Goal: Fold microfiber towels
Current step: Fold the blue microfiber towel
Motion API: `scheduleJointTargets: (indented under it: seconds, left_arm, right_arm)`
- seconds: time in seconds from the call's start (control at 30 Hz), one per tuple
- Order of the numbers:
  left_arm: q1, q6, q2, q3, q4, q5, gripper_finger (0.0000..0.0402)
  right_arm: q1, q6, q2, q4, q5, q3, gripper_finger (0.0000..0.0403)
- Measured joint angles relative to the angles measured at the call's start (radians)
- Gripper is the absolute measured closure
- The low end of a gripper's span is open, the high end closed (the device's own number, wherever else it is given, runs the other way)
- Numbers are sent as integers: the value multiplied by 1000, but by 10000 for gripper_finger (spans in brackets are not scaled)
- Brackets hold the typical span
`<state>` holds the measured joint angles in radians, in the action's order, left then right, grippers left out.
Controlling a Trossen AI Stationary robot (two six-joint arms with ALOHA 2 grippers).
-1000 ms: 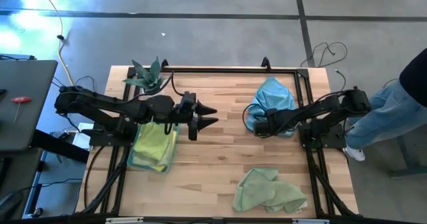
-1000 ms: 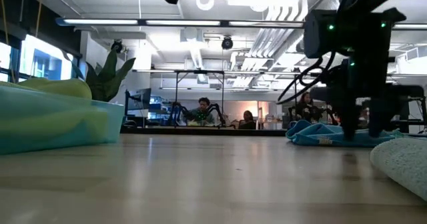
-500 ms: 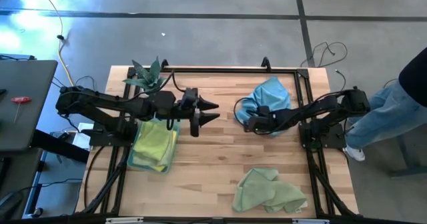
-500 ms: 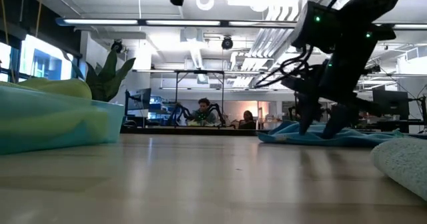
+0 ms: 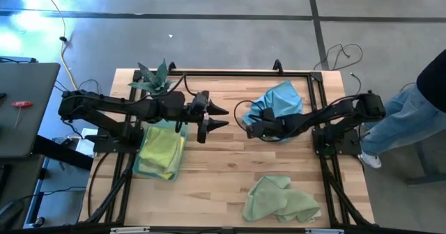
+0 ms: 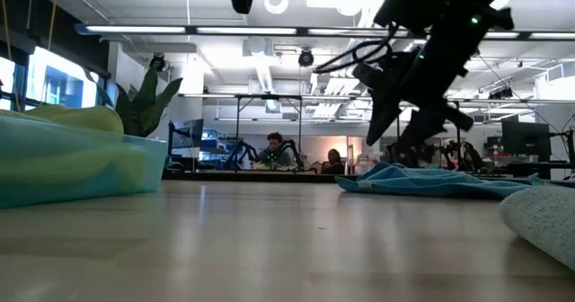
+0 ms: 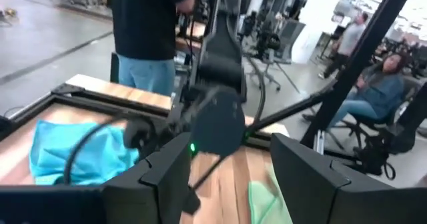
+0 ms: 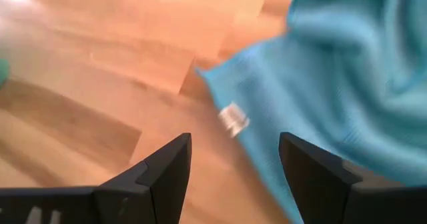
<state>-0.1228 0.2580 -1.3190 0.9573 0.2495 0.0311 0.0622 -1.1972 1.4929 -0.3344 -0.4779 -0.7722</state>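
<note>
Right wrist view: open right pincer (image 8: 230, 159) just off blue towel (image 8: 347, 71)'s tagged corner (image 8: 233, 119), so better nab that corner.

Sky blue microfiber towel (image 5: 282, 103): crumpled, spread loosely near the table's far right corner, a small white tag at one corner. Pale green towel (image 5: 279, 200): rumpled heap at the near right edge. Folded yellow-green towel (image 5: 162, 148) lying in a teal bin (image 5: 141, 168), left side.

Spiky green potted plant (image 5: 155, 79) set at the far left corner of the wooden table (image 5: 223, 168), person in jeans (image 5: 418, 115) seen beside the table's right edge, seated people (image 6: 273, 149) seen in the room beyond
</note>
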Motion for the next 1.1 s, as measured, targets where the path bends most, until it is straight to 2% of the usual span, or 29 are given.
scheduleJointTargets:
  seconds: [0.07, 0.13, 0.3, 0.47, 0.6, 0.7, 0.87, 1.1]
  left_arm:
    - [-4, 0, -6, 0, -18, 14, 209]
    - [-4, 13, -14, 0, -51, 27, 209]
    - [-4, 6, -12, 0, -103, 48, 209]
    - [-4, -7, -13, 0, -138, 50, 209]
    - [-3, -62, -13, 0, -142, 72, 209]
    - [-1, -98, -13, 0, -144, 102, 209]
    - [-1, -131, -13, 0, -149, 114, 209]
    - [-9, -192, -13, 0, -151, 113, 209]
  right_arm:
    - [-25, 24, 0, -91, -15, -47, 183]
    - [-45, 24, 0, -158, 13, -86, 183]
    - [-40, -1, 0, -270, 34, -149, 183]
    - [-76, -249, -1, -456, 5, -137, 183]
    - [-112, -415, 0, -423, 20, -72, 183]
    - [-122, -471, 0, -365, 25, -46, 183]
    - [-122, -399, 25, -353, 40, -41, 183]
    - [-123, -373, 115, -338, 143, -41, 183]
